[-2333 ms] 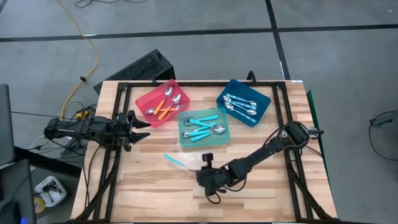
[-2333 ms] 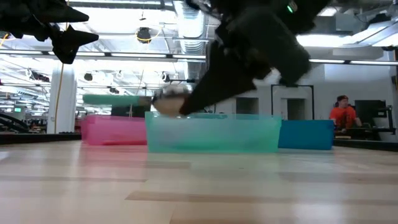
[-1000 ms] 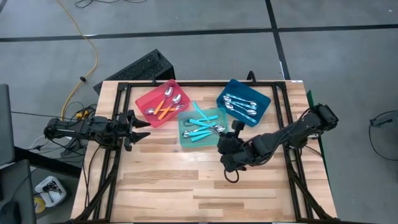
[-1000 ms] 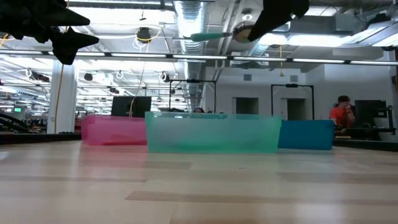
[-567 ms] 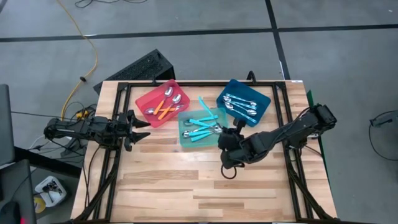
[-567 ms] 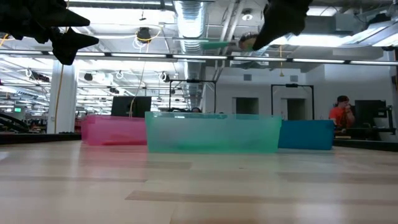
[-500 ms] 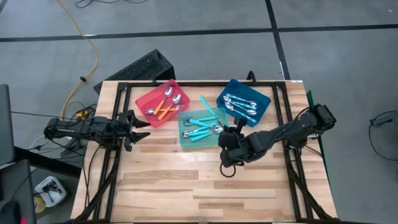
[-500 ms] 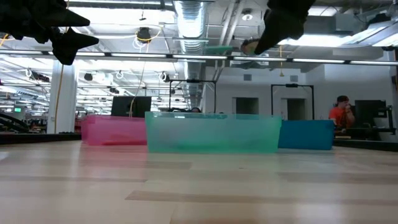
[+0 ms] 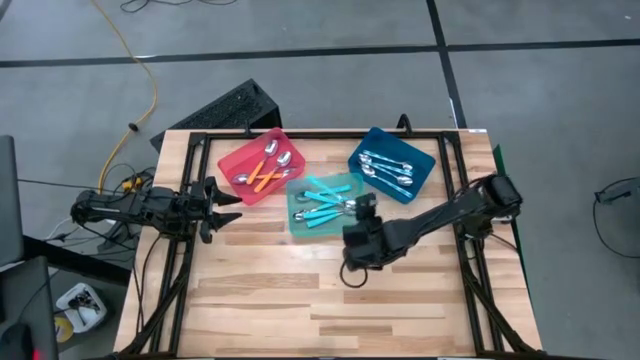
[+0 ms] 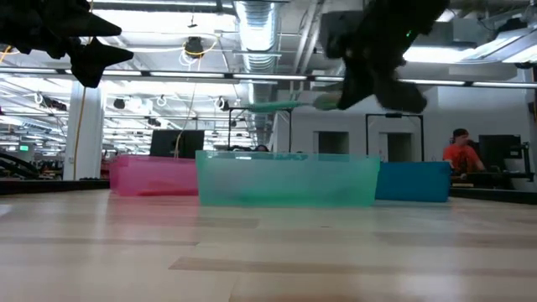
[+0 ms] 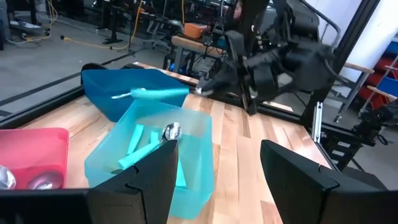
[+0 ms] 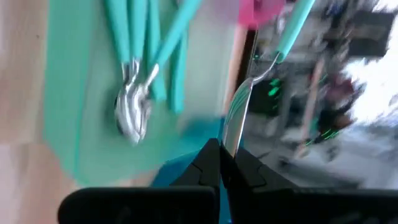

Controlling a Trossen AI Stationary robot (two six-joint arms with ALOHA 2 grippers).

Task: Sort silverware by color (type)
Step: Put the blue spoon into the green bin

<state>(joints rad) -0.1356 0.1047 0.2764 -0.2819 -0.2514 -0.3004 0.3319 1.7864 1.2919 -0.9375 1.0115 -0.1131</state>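
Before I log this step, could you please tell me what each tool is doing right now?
Left tool: open, empty, at the table's left edge.
Right tool: shut on a teal-handled spoon above the teal tray.

Near table (image 9: 260, 300) bare — three trays (image 9: 327, 205) crowd far edge.

In the low view, the contents of the teal tray (image 10: 285, 178), the red tray (image 10: 153, 175) and the blue tray (image 10: 413, 181) are hidden by their walls. The right claw (image 12: 219, 163) is smeared by blur there, and the held teal spoon (image 12: 252, 87) is cut off by the right wrist picture's edge. The person (image 10: 461, 154) behind the bench (image 10: 268, 252) is in plain sight at the right.
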